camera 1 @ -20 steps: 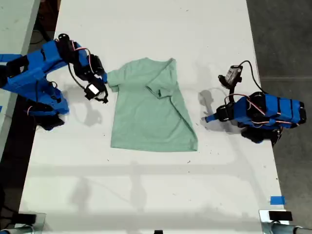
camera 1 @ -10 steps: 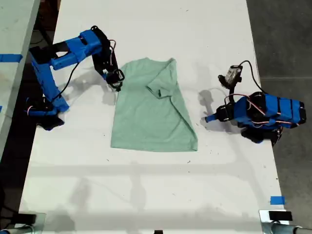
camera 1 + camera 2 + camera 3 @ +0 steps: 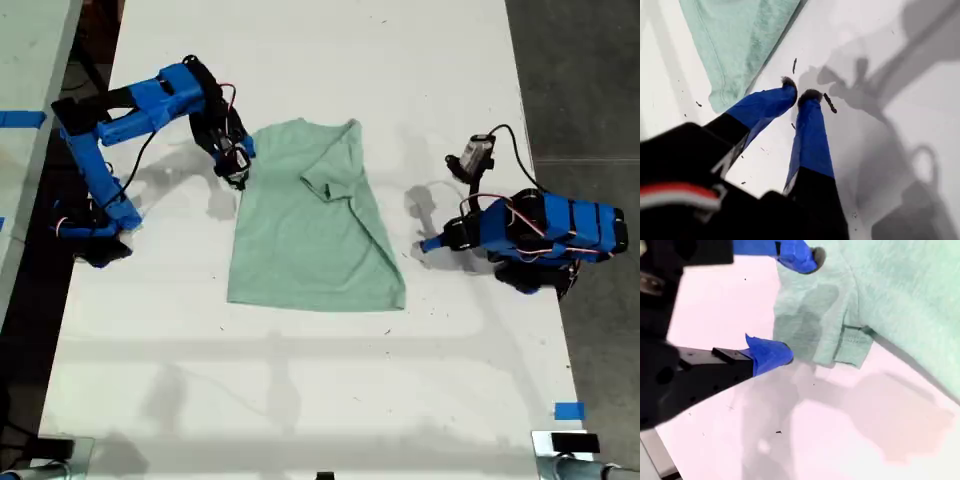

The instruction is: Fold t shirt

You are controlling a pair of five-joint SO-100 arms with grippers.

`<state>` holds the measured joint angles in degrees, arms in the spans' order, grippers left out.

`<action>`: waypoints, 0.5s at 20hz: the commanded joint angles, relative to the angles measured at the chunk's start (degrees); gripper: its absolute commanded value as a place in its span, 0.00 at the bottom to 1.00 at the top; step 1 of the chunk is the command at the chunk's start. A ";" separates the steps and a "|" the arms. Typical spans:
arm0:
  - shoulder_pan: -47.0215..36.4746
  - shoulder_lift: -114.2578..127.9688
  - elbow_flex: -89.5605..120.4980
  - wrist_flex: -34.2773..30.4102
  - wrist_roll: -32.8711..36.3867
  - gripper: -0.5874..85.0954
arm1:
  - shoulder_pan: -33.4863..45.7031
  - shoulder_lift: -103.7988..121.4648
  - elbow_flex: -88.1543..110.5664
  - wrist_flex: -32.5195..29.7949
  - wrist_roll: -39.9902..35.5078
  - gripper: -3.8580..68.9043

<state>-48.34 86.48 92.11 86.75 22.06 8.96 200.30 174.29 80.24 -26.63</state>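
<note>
The pale mint-green t shirt (image 3: 310, 225) lies flat on the white table (image 3: 300, 380), with the sleeve on the exterior view's right folded in over the body. My second gripper (image 3: 236, 166) (image 3: 792, 304) is open at the sleeve (image 3: 840, 335) on the exterior view's left, one fingertip (image 3: 777, 352) on the table beside the cloth and the other over it. My first gripper (image 3: 427, 243) (image 3: 800, 93) rests shut on the table just off the shirt's edge (image 3: 735, 55), on the exterior view's right, holding nothing.
A small grey module (image 3: 478, 155) on a black cable sits behind the first arm. Blue tape (image 3: 568, 410) marks the table near the front corner on the exterior view's right. Dark floor (image 3: 590, 80) lies beyond that edge. Dark specks (image 3: 829, 102) dot the table.
The second arm has swung from beside the shirt down and over to the sleeve, then edged slightly back along it. The first arm and the shirt have not moved.
</note>
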 commanded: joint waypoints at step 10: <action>-2.99 -2.64 11.16 -12.83 -0.44 0.08 | -0.70 0.35 2.72 -1.41 -0.97 0.13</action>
<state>-50.89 83.85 103.27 74.09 21.80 8.88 200.30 174.29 80.24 -26.72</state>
